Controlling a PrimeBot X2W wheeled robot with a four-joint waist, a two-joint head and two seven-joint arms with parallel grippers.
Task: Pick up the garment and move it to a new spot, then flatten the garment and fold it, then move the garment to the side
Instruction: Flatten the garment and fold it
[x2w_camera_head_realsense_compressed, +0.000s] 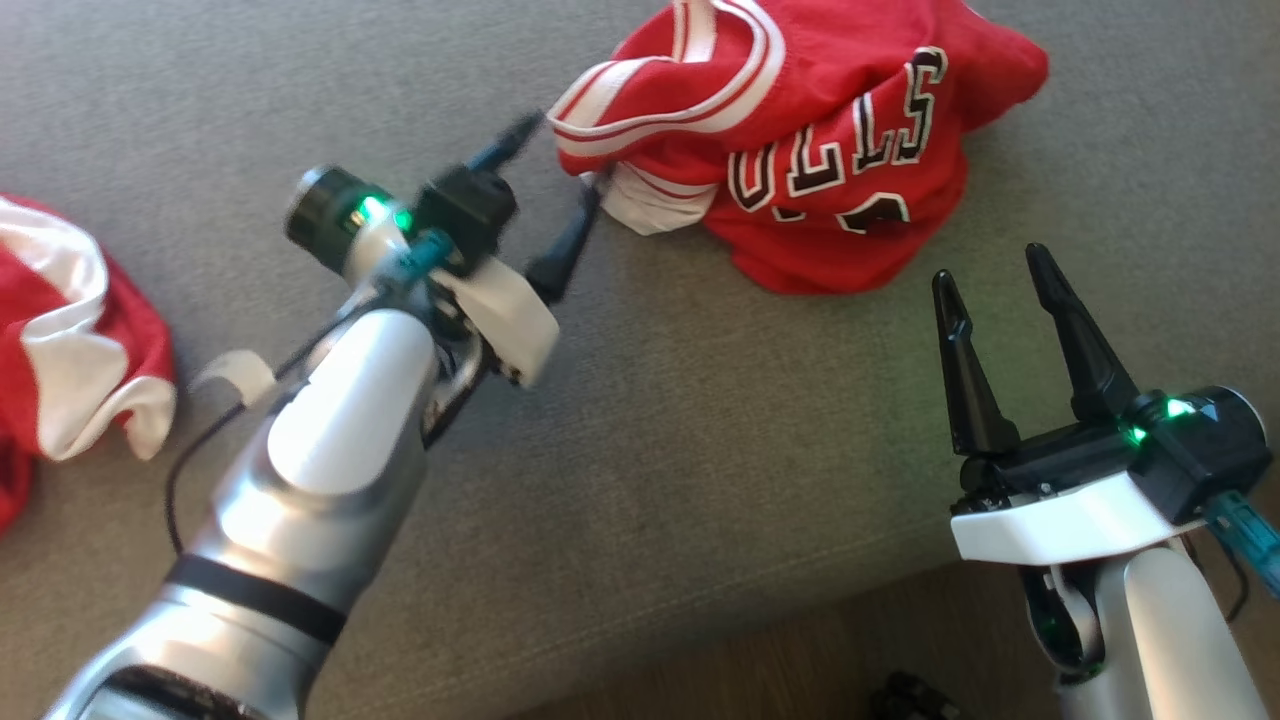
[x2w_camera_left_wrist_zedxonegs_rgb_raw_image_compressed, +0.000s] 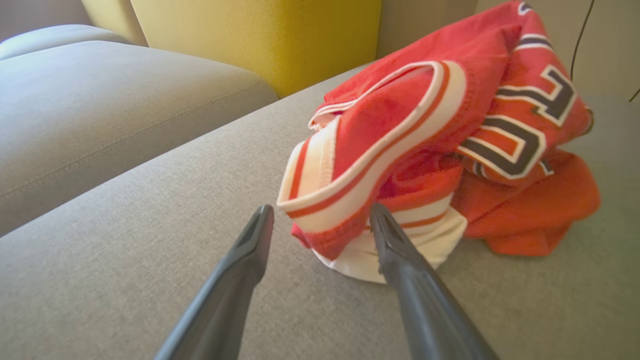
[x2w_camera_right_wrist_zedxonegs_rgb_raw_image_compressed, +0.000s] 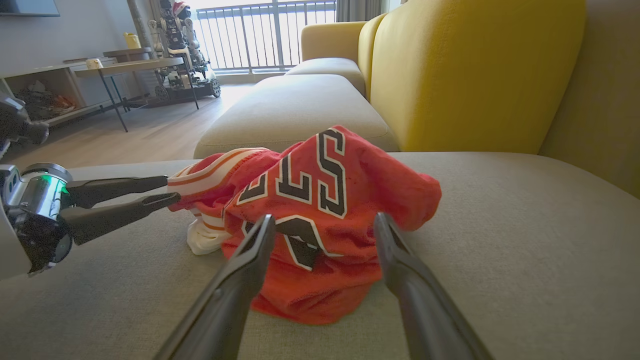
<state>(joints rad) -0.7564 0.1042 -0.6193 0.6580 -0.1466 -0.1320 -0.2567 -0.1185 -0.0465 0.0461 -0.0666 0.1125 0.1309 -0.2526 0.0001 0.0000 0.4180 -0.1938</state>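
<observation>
The crumpled red jersey (x2w_camera_head_realsense_compressed: 800, 130) lies far back on the grey sofa seat (x2w_camera_head_realsense_compressed: 700, 450), and with the left gripper (x2w_camera_head_realsense_compressed: 558, 160) wide open at its striped band (x2w_camera_left_wrist_zedxonegs_rgb_raw_image_compressed: 370, 150) and the right gripper (x2w_camera_head_realsense_compressed: 992, 266) open nearby, I'd say push the left fingers well around that band before closing.

- This is a home living room.
- A long sofa (x2w_camera_right_wrist_zedxonegs_rgb_raw_image_compressed: 500, 225) has grey fabric seat cushions and a mustard-yellow backrest (x2w_camera_right_wrist_zedxonegs_rgb_raw_image_compressed: 475, 75).
- A pale wood-plank floor (x2w_camera_right_wrist_zedxonegs_rgb_raw_image_compressed: 160, 130) lies beside the sofa.
- A slim table (x2w_camera_right_wrist_zedxonegs_rgb_raw_image_compressed: 130, 65) on dark metal legs stands by the wall, next to a low open shelf (x2w_camera_right_wrist_zedxonegs_rgb_raw_image_compressed: 50, 85) holding clutter.
- At the far end, bright daylight comes in past a balcony railing (x2w_camera_right_wrist_zedxonegs_rgb_raw_image_compressed: 265, 30).
</observation>
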